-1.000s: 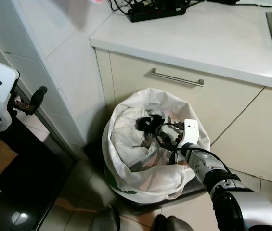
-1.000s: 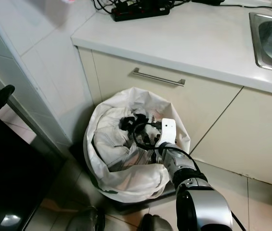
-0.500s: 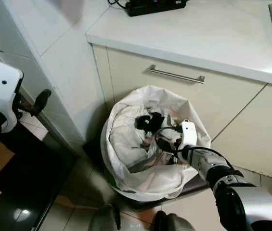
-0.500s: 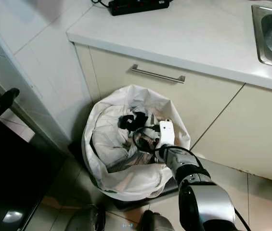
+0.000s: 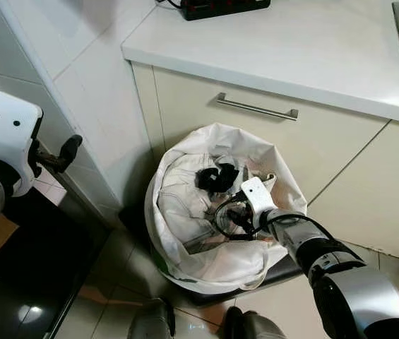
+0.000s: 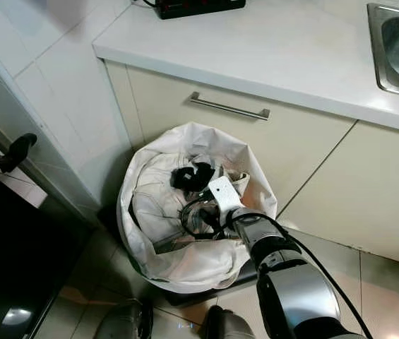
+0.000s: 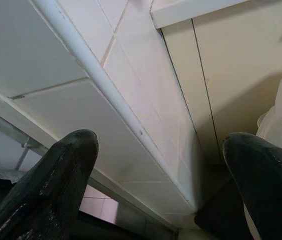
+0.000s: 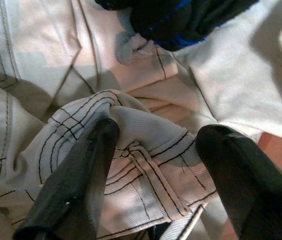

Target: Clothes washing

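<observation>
From your head view, the right gripper is down inside the white laundry bag, the left gripper idle by the tiled wall. Left wrist view: jaws wide, nothing between them. Right wrist view: jaws wide, straddling a stitched fold of pale clothing, a black garment beyond. Close shallow and you'll pinch only the seam, which could slip free.
</observation>
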Robot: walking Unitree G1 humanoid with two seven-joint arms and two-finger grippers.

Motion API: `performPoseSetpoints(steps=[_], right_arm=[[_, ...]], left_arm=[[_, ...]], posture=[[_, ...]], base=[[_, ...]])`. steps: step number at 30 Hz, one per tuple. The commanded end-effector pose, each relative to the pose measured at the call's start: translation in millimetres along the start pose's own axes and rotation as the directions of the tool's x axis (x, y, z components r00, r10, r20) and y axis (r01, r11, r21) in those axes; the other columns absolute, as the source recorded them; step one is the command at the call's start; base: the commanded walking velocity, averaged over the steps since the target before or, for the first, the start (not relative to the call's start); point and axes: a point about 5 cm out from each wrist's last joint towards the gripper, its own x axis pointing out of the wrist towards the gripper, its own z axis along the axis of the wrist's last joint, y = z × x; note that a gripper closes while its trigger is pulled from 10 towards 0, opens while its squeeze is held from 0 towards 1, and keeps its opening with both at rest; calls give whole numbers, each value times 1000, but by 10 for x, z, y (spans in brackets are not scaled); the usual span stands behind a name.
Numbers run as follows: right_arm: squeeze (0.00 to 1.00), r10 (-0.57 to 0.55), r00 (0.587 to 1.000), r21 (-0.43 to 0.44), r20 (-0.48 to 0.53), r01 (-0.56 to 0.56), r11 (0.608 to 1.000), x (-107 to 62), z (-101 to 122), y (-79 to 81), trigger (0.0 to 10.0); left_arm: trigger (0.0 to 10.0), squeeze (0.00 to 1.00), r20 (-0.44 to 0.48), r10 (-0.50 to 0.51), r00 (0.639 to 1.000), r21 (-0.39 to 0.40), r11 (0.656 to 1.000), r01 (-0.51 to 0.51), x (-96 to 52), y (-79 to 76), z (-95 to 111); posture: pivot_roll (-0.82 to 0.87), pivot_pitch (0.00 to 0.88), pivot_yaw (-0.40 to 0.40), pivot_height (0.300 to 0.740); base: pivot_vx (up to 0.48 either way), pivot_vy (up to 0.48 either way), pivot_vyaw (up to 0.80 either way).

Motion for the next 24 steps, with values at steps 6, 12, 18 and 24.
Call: performPoseSetpoints(steps=[6, 12, 18, 24], right_arm=[[0, 97, 992, 23, 77, -99, 995, 17, 135, 89, 0], [0, 157, 941, 171, 300, -215, 962, -23, 553, 94, 0], [0, 149, 847, 199, 511, -285, 938, -148, 981, 3, 0], [0, -49, 916, 62, 398, 27, 998, -166, 805, -220, 10000]], left_arm=[[10000, 0, -18, -5, 1000, -7, 1000, 5, 44, -59, -55], [10000, 0, -18, -6, 1000, -17, 1000, 6, 71, -86, -90], [10000, 0, 0, -14, 1000, -41, 999, 14, 116, -155, -109], [10000, 0, 10, -26, 1000, -52, 998, 26, 160, -232, -124]], posture=[[219, 172, -18, 740], [209, 159, -25, 740], [195, 126, -36, 740], [172, 108, -46, 740]], base=[[0, 0, 0], [0, 0, 0], [0, 0, 0], [0, 0, 0]])
